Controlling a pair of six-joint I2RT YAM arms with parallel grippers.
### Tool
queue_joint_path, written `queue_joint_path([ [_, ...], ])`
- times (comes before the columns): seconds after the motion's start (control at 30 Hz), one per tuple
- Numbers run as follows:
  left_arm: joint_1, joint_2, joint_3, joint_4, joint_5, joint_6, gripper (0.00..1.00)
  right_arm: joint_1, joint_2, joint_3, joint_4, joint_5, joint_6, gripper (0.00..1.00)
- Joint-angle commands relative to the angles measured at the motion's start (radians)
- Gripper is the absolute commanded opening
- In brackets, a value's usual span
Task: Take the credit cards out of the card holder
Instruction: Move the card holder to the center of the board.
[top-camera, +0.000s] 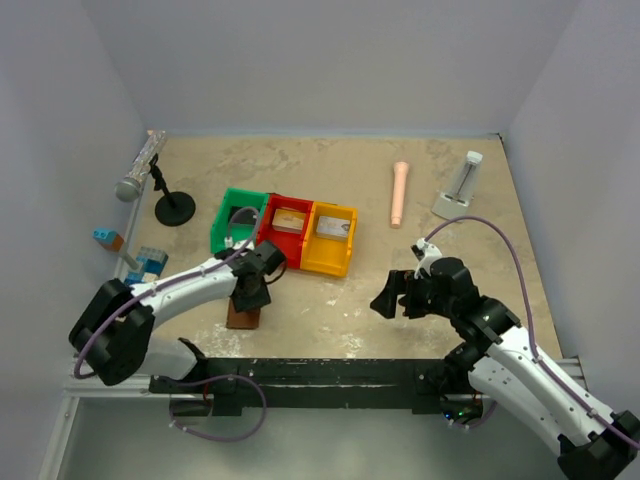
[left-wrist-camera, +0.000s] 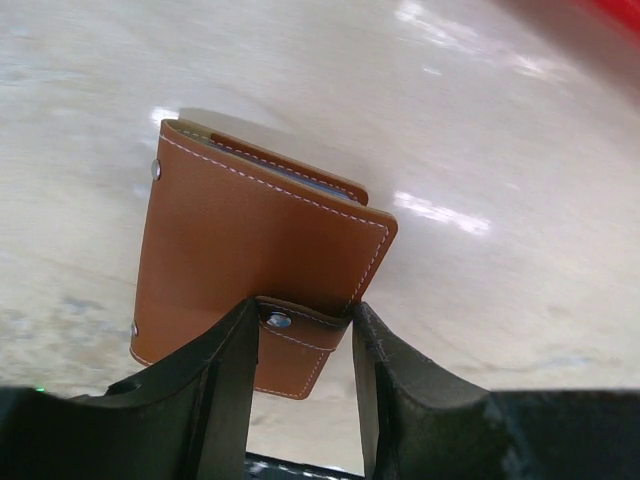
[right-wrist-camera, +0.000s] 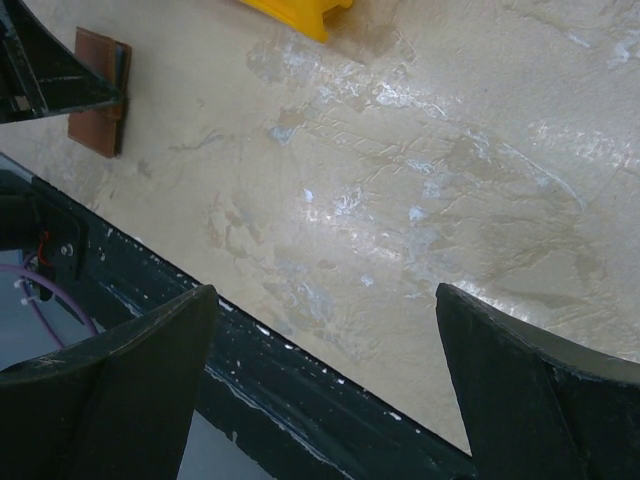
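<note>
The brown card holder (top-camera: 243, 316) (left-wrist-camera: 250, 230) lies folded shut on the table by the front edge, left of centre. A thin blue-grey layer shows between its flaps; whether cards are inside is hidden. My left gripper (top-camera: 252, 292) (left-wrist-camera: 305, 325) comes down on its near end, with both fingers pressed against the sides of the snap tab (left-wrist-camera: 300, 345). A flat credit card (top-camera: 289, 219) lies in the red bin (top-camera: 272, 232) and another (top-camera: 331, 228) in the yellow bin (top-camera: 322, 262). My right gripper (top-camera: 385, 300) (right-wrist-camera: 325, 290) hangs open and empty over bare table at the right; its view shows the card holder (right-wrist-camera: 98, 90) far left.
A green bin (top-camera: 222, 228) adjoins the red one. A microphone (top-camera: 140, 170) on a black stand, blue blocks (top-camera: 150, 262), a pink cylinder (top-camera: 399, 193) and a white holder (top-camera: 460, 185) stand round the back and sides. A black rail (top-camera: 300, 372) runs along the front edge.
</note>
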Motion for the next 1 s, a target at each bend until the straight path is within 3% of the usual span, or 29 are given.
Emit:
queue_joint_path([
  [0.0,-0.111,0.114,0.085,0.158,0.136,-0.109,0.02,0.001,-0.002,-0.005,0.032,0.008,0.019,0.95],
  [0.1,-0.132,0.126,0.128,0.147,0.142,-0.102,0.06,0.001,-0.003,-0.003,0.01,0.017,0.017,0.95],
  [0.17,-0.132,0.082,0.131,0.147,0.133,-0.088,0.15,0.001,-0.012,0.002,-0.003,0.02,0.014,0.95],
  [0.37,-0.13,-0.125,0.099,0.11,0.073,-0.042,0.67,0.001,-0.02,0.023,-0.033,0.037,-0.01,0.95],
  [0.5,-0.13,-0.275,0.079,0.071,0.008,0.01,0.81,0.001,-0.005,0.043,-0.028,0.036,-0.018,0.95],
  [0.6,-0.128,-0.348,0.046,0.052,-0.034,0.045,0.83,0.001,0.012,0.038,-0.002,0.022,-0.018,0.95],
  [0.77,-0.096,-0.359,-0.056,0.104,-0.037,0.046,0.74,0.036,0.084,0.026,0.073,-0.032,-0.013,0.91],
  [0.97,0.009,-0.277,-0.142,0.221,0.023,0.068,0.63,0.196,0.133,0.081,0.041,0.115,-0.004,0.88],
])
